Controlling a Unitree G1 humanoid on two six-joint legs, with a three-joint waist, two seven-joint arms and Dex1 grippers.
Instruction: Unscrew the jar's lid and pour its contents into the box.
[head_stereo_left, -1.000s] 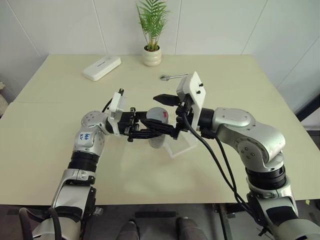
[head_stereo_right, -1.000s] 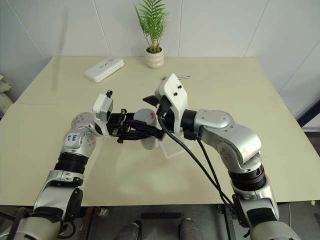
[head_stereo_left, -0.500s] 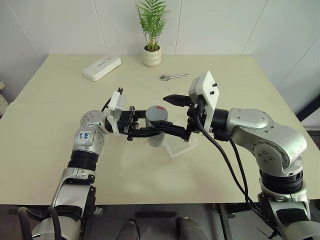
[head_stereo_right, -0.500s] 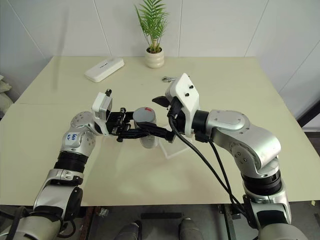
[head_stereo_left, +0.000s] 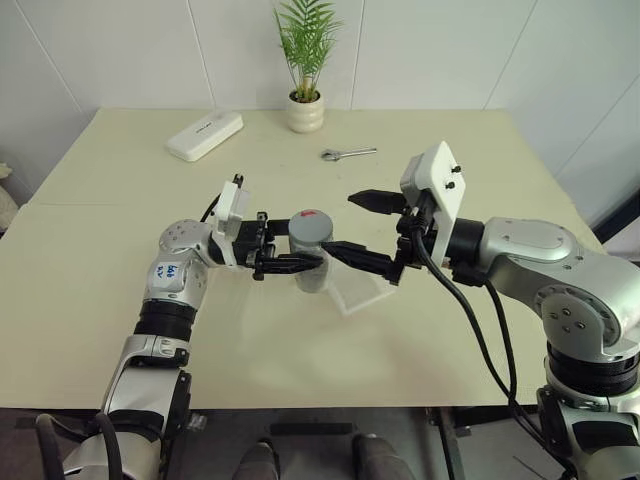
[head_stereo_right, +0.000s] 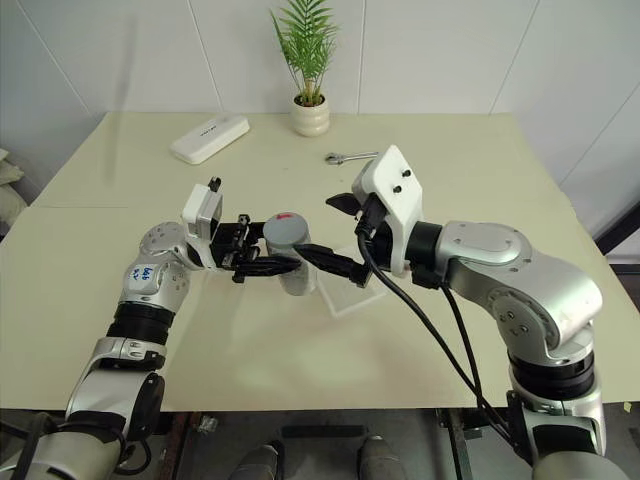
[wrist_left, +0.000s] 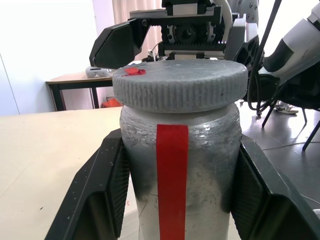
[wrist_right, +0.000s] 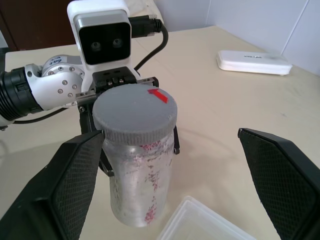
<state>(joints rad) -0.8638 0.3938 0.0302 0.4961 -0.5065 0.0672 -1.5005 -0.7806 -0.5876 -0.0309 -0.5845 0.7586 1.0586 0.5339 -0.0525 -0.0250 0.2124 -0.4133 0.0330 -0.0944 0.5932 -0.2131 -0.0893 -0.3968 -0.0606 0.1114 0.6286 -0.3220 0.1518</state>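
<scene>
My left gripper (head_stereo_left: 303, 262) is shut on the jar (head_stereo_left: 311, 268), holding it upright well above the table. The jar is silver-grey with a red stripe (wrist_left: 172, 186), and the grey lid (head_stereo_left: 308, 226) with a small red mark sits on its top. Reddish smudges mark the jar's wall. My right gripper (head_stereo_left: 366, 232) is open to the right of the lid, level with it and apart from it, with nothing between its fingers (wrist_right: 71, 186). The clear box (head_stereo_left: 357, 290) lies on the table under the right gripper, just right of the jar.
A white oblong case (head_stereo_left: 204, 135) lies at the back left. A potted plant (head_stereo_left: 304, 111) stands at the table's far edge, and a metal wrench (head_stereo_left: 347, 153) lies to its right. Bare tabletop (head_stereo_left: 120, 300) spreads left and in front of the arms.
My right gripper has drawn back to the right, from around the lid to clear of it, still open. The left gripper has kept the jar in place with the lid on.
</scene>
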